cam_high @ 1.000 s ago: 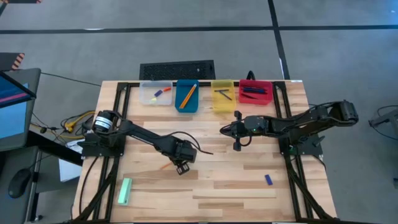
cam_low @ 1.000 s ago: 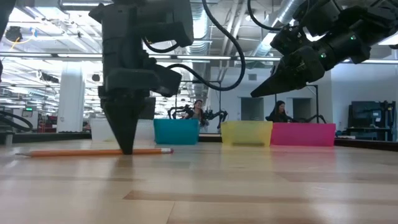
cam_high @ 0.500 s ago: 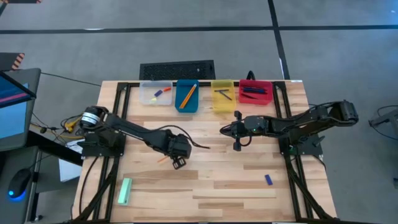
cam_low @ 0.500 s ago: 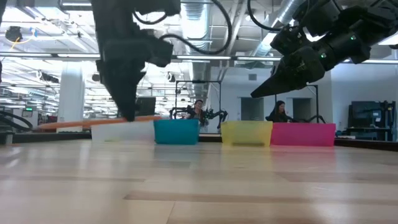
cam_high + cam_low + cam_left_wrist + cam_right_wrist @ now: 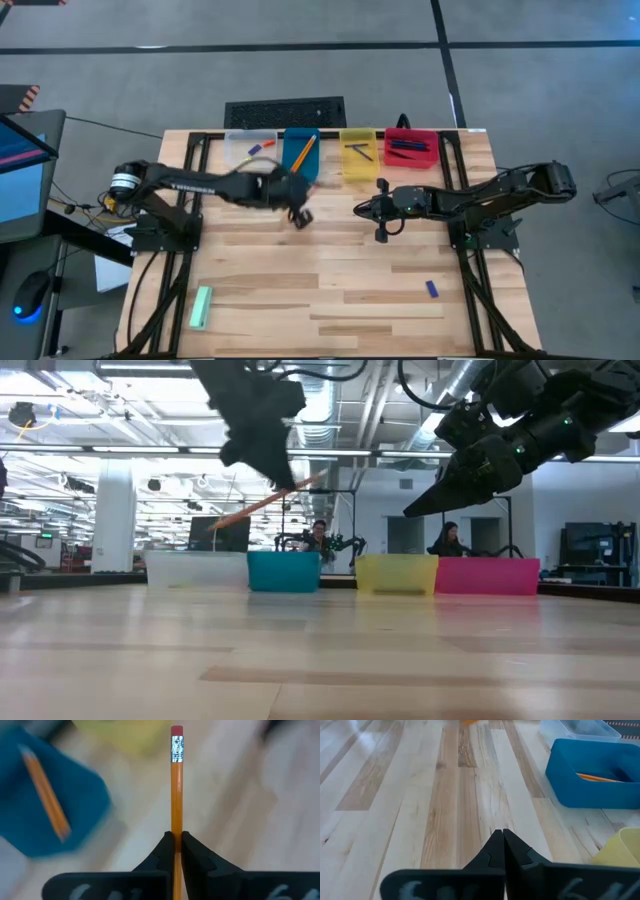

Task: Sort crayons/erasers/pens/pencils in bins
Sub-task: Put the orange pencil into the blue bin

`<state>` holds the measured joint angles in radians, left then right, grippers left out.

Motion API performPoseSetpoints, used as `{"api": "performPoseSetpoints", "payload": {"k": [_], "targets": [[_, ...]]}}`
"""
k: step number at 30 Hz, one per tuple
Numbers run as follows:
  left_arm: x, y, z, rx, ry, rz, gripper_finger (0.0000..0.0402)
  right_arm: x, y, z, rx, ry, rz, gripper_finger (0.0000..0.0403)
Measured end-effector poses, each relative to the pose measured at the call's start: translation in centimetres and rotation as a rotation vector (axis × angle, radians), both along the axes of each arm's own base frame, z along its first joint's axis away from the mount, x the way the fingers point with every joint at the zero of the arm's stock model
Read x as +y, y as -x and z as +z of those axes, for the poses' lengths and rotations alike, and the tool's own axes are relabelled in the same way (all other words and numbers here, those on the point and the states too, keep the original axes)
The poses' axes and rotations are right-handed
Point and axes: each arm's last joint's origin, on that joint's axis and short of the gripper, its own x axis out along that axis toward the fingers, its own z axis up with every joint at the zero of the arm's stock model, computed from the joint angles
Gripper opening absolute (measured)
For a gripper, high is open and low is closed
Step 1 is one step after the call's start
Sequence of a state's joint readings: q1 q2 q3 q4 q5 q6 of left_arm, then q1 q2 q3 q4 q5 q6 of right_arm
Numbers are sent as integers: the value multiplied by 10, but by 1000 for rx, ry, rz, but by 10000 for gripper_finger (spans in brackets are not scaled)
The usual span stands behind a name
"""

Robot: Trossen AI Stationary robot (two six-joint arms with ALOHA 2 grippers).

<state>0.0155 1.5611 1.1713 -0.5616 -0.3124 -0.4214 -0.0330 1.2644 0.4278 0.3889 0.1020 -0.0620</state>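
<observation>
My left gripper [image 5: 300, 214] hangs above the table in front of the blue bin [image 5: 300, 156], shut on an orange pencil [image 5: 176, 785]. In the low view that pencil [image 5: 262, 505] slants in the air below the left gripper [image 5: 287, 482]. The blue bin [image 5: 50, 805] has another pencil [image 5: 47, 800] in it. The clear bin [image 5: 250, 150], yellow bin [image 5: 358, 152] and red bin [image 5: 410, 147] stand in the same row at the far edge. My right gripper [image 5: 380, 235] waits shut above the table, in front of the yellow bin. A blue eraser [image 5: 432, 288] lies on the near right of the table. My left gripper pinches the pencil's shaft [image 5: 176, 827] between its two fingertips [image 5: 165, 851], which lie across it. The eraser end [image 5: 177, 731] sticks out ahead of the fingers. The pencil is lifted clear of the table and tilted, one end higher than the other [image 5: 315, 480].
A light green block [image 5: 202, 307] lies near the table's near left corner. A dark keyboard [image 5: 285, 110] sits beyond the bins. The bins hold small coloured pieces and dark sticks. Bare wood lies between the two arms and across the near half.
My left gripper has lifted the pencil off the table and carried it up, toward the far edge and to the right, toward the blue bin. The pencil lay flat on the wood; it now hangs tilted in the air. The left gripper has turned.
</observation>
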Motion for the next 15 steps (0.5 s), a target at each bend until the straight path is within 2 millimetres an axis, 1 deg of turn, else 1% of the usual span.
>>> {"api": "performPoseSetpoints", "payload": {"k": [3, 9, 12, 15], "targets": [[31, -2, 9, -72, -58, 41, 2, 0, 0, 0, 0, 0, 0, 6], [95, 2, 16, -148, -143, 127, 2, 0, 0, 0, 7, 12, 6, 3], [121, 7, 22, -186, -209, 161, 3, 0, 0, -1, 9, 13, 6, 5], [143, 12, 23, -217, -226, 174, 4, -1, 0, -1, 9, 14, 2, 6]]}}
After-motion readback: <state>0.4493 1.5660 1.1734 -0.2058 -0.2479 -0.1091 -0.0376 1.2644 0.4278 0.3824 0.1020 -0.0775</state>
